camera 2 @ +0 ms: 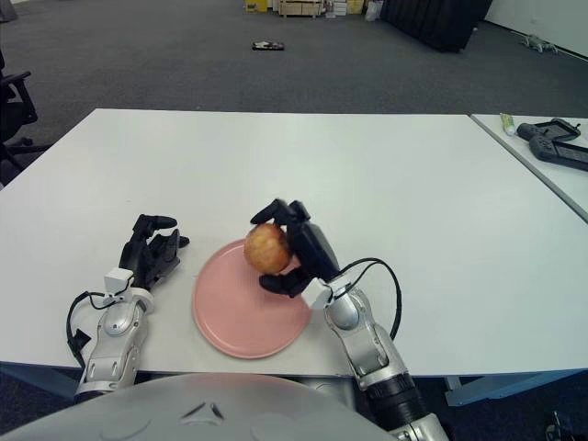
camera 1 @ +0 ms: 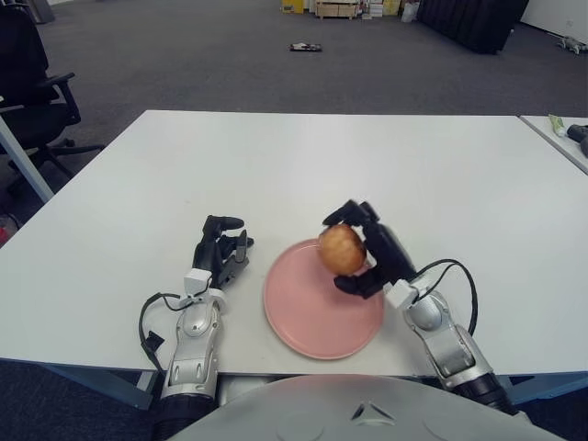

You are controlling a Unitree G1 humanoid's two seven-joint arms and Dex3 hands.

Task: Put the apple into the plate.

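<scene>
right hand (camera 1: 360, 257) fingers wrap our apple (camera 1: 341, 248) above the pink plate (camera 1: 312, 317) near the tabletop's front edge; it's firm, smooth, rollable, so we'd keep gripping its sides.

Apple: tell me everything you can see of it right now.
The apple is round, reddish-orange with yellowish patches, and its skin looks smooth and whole. The right hand grips it, dark fingers curling over its top and far side, another finger beneath. It shows over the right part of the pink plate, apparently held above it rather than resting on it. No stem shows from here. Nothing but the hand touches it.
</scene>
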